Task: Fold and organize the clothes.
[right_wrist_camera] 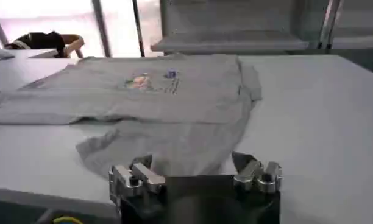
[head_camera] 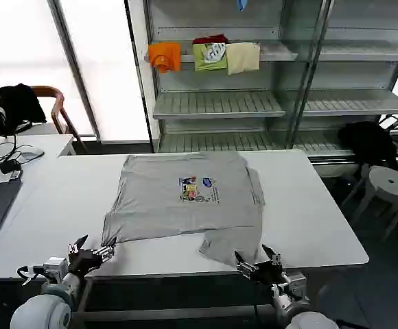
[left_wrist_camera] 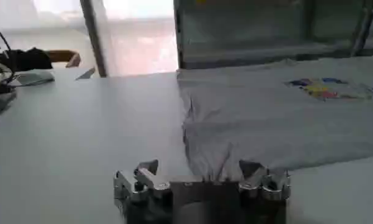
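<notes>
Both grippers are seen low in the frame at the table's near edge, jaws apart and empty: left gripper (head_camera: pixel 89 254) just beside the shirt's sleeve tip, right gripper (head_camera: pixel 259 264) at its lower folded corner. Bare white table (head_camera: pixel 322 219) is left on either side. The light grey short-sleeved shirt (head_camera: pixel 178 205) is spread at centre, one side folded over; its small multicoloured chest print (head_camera: pixel 198 190) cannot be read.

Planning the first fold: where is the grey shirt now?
In the head view the grey shirt lies spread at the middle of the white table, its near edge just ahead of both open grippers, left and right.
</notes>
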`<action>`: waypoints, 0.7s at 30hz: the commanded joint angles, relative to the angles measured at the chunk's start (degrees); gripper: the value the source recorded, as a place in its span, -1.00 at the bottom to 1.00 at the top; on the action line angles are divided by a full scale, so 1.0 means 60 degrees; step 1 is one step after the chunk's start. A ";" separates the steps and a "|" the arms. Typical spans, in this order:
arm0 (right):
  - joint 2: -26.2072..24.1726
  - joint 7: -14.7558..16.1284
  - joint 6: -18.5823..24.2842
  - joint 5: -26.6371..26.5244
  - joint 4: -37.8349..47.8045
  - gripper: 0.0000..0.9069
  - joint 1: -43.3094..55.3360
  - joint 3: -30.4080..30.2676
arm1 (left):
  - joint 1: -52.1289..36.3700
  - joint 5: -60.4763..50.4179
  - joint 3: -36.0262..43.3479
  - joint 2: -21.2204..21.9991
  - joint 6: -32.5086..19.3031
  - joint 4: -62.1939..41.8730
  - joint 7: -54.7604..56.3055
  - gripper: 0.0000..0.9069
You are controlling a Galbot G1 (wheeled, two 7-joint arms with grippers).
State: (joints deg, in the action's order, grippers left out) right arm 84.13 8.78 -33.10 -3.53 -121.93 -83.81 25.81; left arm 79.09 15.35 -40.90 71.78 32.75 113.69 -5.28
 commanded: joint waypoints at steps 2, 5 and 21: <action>0.0037 0.0031 -0.0005 0.0103 0.0097 -1.00 -0.0126 -0.0065 | 0.0024 -0.0111 0.0133 0.0021 -0.0164 -0.0206 -0.0014 -0.78; 0.0050 0.0044 -0.0002 0.0105 0.0081 -1.00 -0.0117 -0.0057 | 0.0045 -0.0121 0.0157 0.0029 -0.0192 -0.0174 -0.0069 -0.98; 0.0135 -0.0481 0.0542 -0.0952 -0.0244 -1.00 0.0023 0.0042 | -0.0139 0.0022 0.0113 0.0151 -0.0676 0.0042 -0.0346 -1.00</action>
State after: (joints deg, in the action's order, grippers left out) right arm 84.91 7.78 -32.23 -5.31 -122.59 -83.78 26.06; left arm 78.82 14.31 -39.62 72.36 30.65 113.02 -6.79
